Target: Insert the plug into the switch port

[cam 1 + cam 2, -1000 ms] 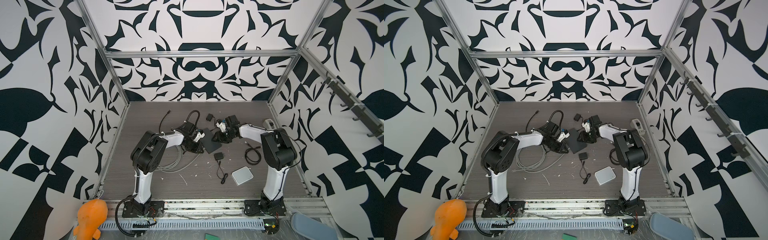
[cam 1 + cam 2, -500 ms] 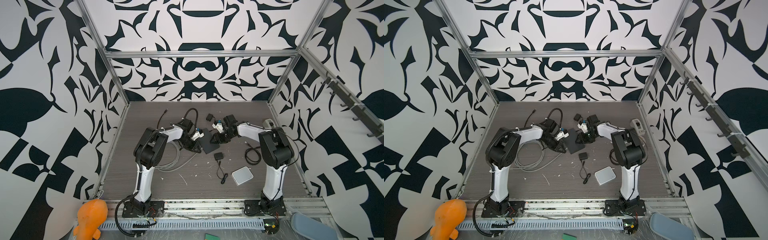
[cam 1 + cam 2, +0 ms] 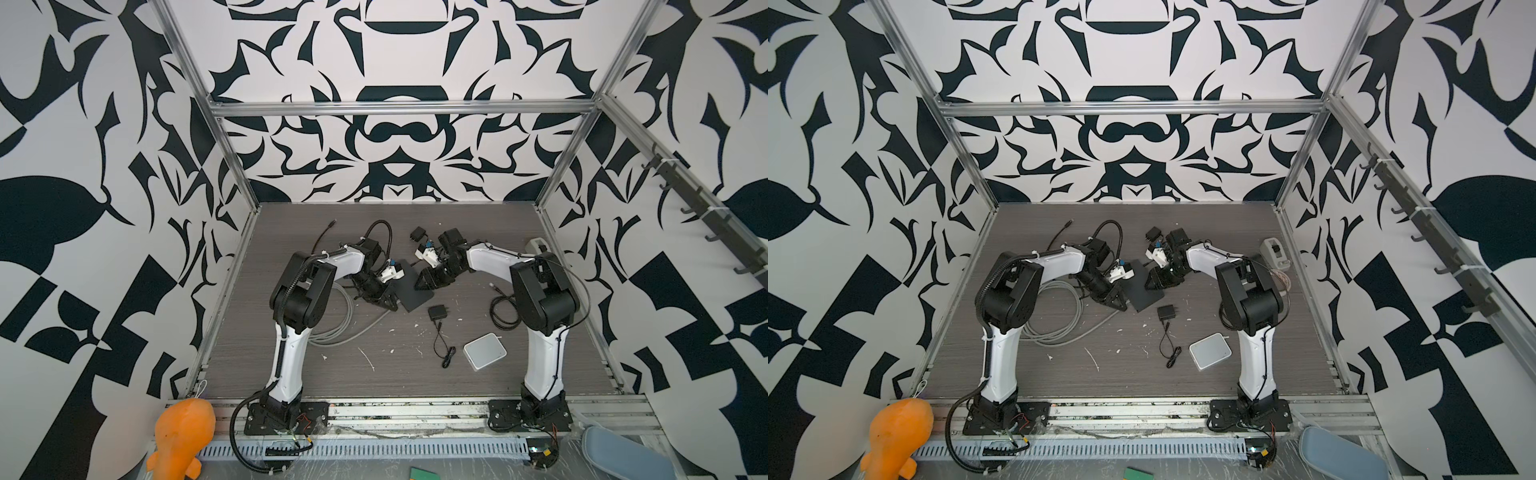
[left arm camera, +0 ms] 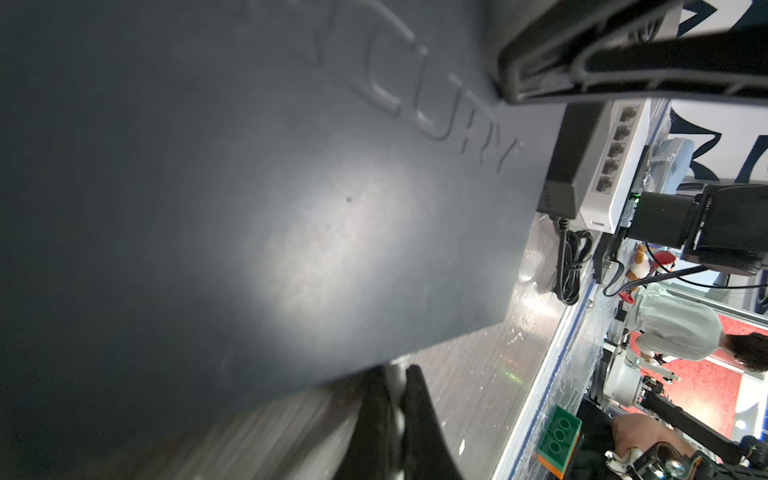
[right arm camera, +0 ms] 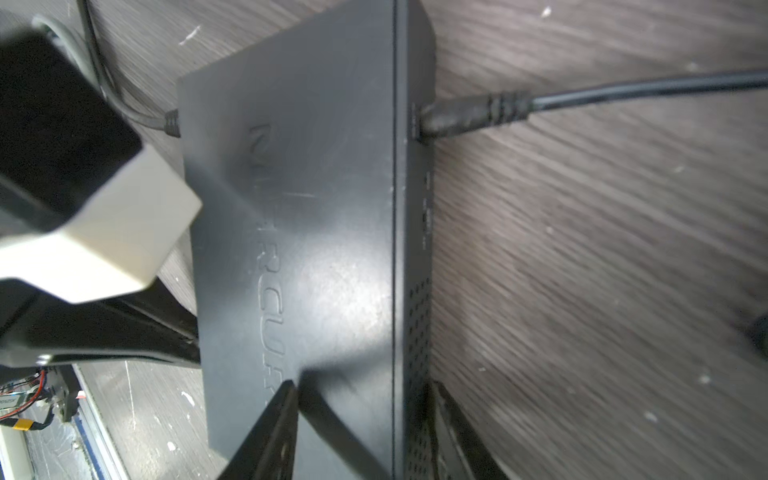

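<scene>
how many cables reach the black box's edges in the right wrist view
2: a barrel plug at one long edge of the black box, a second cable at the opposite edge. More may be hidden.

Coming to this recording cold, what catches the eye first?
Bold black-and-white patterned walls enclose the table. Mid-table, the left gripper and right gripper flank a flat black box. In the right wrist view, a cable plug appears seated in its side.

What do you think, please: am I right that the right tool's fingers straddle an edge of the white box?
Not quite: the right tool straddles an edge of the black box, as the right wrist view shows. The white box lies apart, untouched.
</scene>
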Controlling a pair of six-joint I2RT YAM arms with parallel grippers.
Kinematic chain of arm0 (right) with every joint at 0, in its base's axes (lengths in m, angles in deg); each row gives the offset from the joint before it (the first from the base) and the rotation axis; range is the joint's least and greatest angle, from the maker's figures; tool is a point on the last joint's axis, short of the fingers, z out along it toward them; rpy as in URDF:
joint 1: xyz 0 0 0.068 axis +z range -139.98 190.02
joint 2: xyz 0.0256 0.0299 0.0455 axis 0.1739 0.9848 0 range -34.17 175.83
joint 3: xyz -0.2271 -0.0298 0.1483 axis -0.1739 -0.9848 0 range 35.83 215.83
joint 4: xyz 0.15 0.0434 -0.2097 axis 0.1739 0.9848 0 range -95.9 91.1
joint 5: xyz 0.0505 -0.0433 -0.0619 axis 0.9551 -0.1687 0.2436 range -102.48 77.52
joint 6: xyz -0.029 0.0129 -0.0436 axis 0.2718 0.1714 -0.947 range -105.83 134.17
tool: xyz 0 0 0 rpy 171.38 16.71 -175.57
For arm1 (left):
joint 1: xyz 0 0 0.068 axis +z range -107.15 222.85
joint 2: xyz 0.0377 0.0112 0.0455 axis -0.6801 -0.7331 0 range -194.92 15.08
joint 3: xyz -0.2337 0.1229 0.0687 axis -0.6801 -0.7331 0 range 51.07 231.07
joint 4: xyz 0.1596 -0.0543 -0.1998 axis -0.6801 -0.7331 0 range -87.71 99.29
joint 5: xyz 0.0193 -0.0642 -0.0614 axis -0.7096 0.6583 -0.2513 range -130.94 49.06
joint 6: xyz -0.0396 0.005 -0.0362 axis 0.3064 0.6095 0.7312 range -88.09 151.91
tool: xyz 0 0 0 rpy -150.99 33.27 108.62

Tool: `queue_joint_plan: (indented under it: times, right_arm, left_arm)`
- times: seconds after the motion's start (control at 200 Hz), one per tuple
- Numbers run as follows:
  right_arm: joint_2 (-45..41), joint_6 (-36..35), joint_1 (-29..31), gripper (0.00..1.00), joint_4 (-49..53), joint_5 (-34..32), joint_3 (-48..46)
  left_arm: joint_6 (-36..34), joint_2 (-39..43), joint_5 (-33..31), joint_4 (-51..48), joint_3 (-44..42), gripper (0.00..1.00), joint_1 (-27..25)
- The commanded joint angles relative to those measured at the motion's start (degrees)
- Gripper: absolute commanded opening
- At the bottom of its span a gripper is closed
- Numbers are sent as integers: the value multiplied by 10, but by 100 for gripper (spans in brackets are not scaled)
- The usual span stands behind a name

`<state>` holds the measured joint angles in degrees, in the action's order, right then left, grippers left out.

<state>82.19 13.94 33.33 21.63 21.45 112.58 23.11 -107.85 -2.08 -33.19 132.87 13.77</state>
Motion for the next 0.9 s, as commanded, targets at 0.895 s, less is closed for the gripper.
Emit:
queue_joint_plan:
  times: [0.895]
  right_arm:
    - [10,43,150,44,85,271,-13]
  left_arm:
    - [41,-27,-54,312,46,0,-6]
